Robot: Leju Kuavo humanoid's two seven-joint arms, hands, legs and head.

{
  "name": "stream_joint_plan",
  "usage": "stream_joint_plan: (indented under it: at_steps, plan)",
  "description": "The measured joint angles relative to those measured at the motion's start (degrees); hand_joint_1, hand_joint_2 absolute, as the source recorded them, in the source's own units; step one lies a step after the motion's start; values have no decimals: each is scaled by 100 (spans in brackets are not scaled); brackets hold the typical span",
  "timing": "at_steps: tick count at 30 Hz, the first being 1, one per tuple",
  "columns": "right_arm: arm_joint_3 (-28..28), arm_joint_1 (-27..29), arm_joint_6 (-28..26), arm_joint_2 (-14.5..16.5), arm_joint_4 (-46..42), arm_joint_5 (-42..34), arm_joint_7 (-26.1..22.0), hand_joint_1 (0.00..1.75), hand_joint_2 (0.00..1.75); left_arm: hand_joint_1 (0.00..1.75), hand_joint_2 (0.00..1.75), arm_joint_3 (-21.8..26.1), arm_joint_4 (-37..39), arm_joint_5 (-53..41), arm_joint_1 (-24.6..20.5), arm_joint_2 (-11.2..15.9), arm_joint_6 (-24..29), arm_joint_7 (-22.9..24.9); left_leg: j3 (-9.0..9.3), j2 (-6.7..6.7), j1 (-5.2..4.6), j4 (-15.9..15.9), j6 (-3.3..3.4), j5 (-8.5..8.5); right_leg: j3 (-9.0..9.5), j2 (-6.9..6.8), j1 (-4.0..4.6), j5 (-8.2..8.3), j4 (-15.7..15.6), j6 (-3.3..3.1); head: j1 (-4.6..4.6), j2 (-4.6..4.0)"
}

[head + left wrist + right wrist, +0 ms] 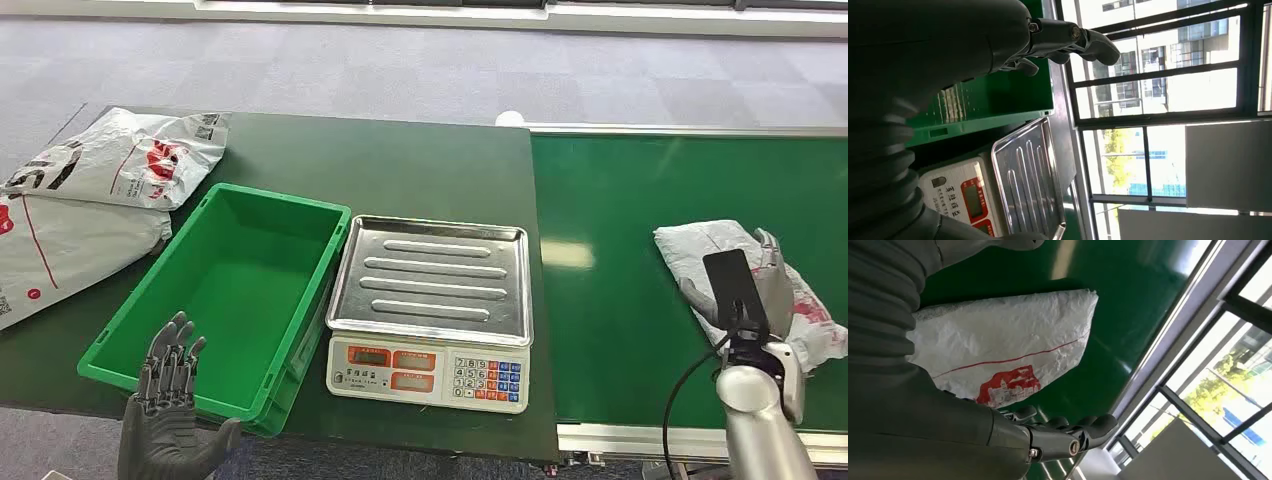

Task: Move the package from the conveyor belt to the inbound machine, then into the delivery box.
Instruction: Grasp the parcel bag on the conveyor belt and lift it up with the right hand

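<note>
A crumpled white package with red print lies on the green conveyor belt at the right. My right hand is on top of it, thumb on one side and fingers on the other. In the right wrist view the package sits between the thumb and the outstretched fingers, which have not closed on it. The scale with a bare steel tray stands in the middle. Left of it is the empty green box. My left hand hovers by the box's front edge, holding nothing, fingers spread.
Two large white mailer bags lie on the dark table at the far left, beside the box. The left wrist view looks past the fingers at the box wall, the scale tray and windows behind.
</note>
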Motion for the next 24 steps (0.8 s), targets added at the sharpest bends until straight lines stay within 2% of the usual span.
stream_joint_plan:
  at_steps: [9,15,19,24]
  plan:
    - [-41,-424,166,-74,366,906,350,0,175,0,175,-42,8,23,-29,31,-97,45,-1,1,0,0,0,0,-2,3,0,1,1,-1,0,0]
    - [-80,-674,450,-116,640,1723,937,0,175,0,175,-39,8,-8,-30,26,-320,101,-1,-1,0,0,0,0,-2,-2,0,0,0,-1,0,0]
    - [-169,-808,800,-190,1389,2129,1453,0,175,0,175,-37,7,1,-30,25,-380,192,-3,-3,-1,0,0,0,-2,-3,0,0,0,0,0,0]
    - [-186,-1008,1022,-261,2683,2413,1725,0,175,0,175,-32,-6,52,-27,26,-407,237,-5,-5,-1,0,1,-1,-2,-5,0,0,0,0,0,0]
